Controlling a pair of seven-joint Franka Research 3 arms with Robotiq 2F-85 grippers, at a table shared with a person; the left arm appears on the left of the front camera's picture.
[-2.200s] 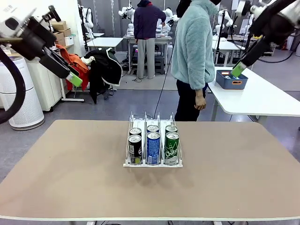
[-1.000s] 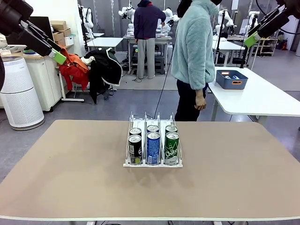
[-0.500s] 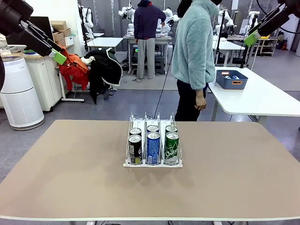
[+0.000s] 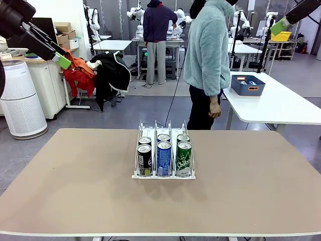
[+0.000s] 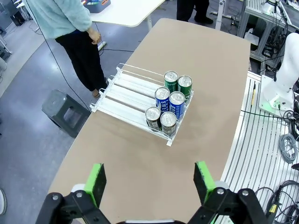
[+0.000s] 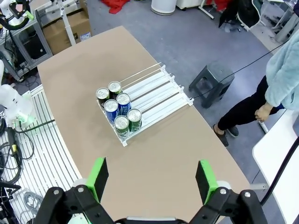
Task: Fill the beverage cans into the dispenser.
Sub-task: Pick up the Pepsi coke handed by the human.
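Observation:
The dispenser [image 4: 163, 173] stands mid-table, its three lanes each holding two beverage cans at the front end: black-and-green [image 4: 144, 159], blue [image 4: 164, 158] and green [image 4: 183, 158]. My left gripper [image 4: 61, 60] hangs high at the upper left, far above the table. My right gripper [image 4: 280, 26] is high at the upper right. In the left wrist view the left gripper [image 5: 149, 182] is open and empty, with the dispenser [image 5: 126, 95] and cans [image 5: 169, 105] far below. The right gripper [image 6: 152, 179] is likewise open and empty above the dispenser [image 6: 156, 91] and cans [image 6: 117, 109].
A person in a pale teal fleece [image 4: 208, 55] stands at the far side of the table, hand hanging down. Behind, a white table [image 4: 281, 108] carries a dark blue bin [image 4: 248, 85]. A grey stool [image 6: 212, 79] sits on the floor by the far edge.
Both arms have risen from lower positions. Over the last half second the right gripper has moved a little further up and right. The left gripper, cans and person are still.

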